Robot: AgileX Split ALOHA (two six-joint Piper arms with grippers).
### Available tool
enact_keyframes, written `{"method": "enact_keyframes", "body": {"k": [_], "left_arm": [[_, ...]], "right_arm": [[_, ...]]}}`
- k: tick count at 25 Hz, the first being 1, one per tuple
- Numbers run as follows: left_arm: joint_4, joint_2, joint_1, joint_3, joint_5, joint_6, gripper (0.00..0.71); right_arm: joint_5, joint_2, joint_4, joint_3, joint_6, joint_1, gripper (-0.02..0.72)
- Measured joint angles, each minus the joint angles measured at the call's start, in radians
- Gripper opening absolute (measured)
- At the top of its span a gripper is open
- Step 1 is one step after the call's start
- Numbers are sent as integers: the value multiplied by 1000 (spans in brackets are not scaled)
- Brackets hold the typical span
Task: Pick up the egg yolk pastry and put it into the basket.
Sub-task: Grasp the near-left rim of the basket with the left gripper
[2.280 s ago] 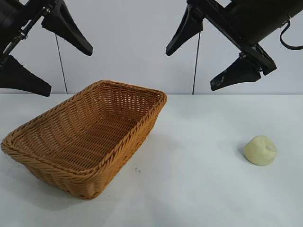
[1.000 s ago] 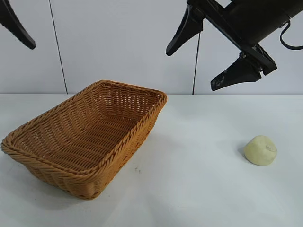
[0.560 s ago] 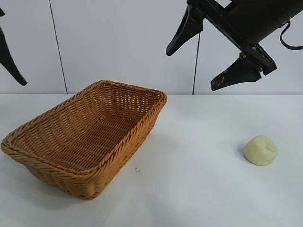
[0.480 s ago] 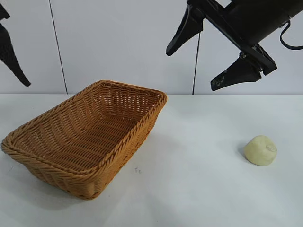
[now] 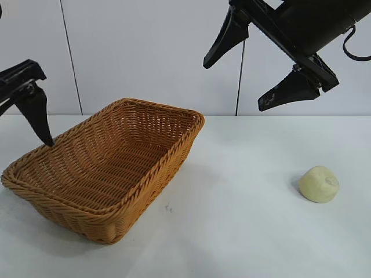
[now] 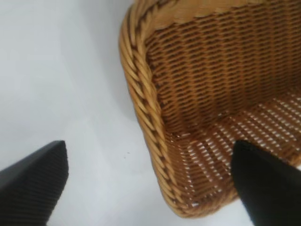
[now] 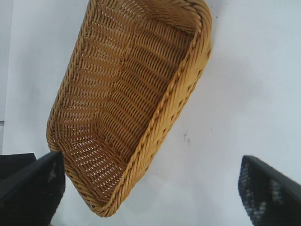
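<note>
The egg yolk pastry (image 5: 319, 184), a small pale yellow lump, lies on the white table at the right, far from both grippers. The orange-brown wicker basket (image 5: 169, 157) stands at centre-left with nothing in it. My left gripper (image 6: 149, 188) is open and hangs low over the basket's left corner rim (image 6: 141, 99); in the exterior view one of its black fingers (image 5: 36, 113) shows at the left edge. My right gripper (image 5: 233, 87) is open and held high above the table between basket and pastry. Its wrist view shows the basket (image 7: 181, 92) but not the pastry.
White tabletop (image 5: 243, 231) stretches between the basket and the pastry. A white panelled wall (image 5: 145, 52) stands behind the table.
My left gripper has come down from the upper left corner to the basket's left rim. The right arm, the basket and the pastry have not moved.
</note>
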Motion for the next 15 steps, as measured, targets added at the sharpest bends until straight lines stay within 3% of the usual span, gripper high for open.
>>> {"method": "enact_keyframes", "body": {"k": [6,15], "left_arm": [[-15,42,0,0,-89,-47,689],[-57,156,-1,0,-131,-63,689]], "right_arm": [[0,0,0,0,0,0,694],[0,0,0,0,0,0,694]]}}
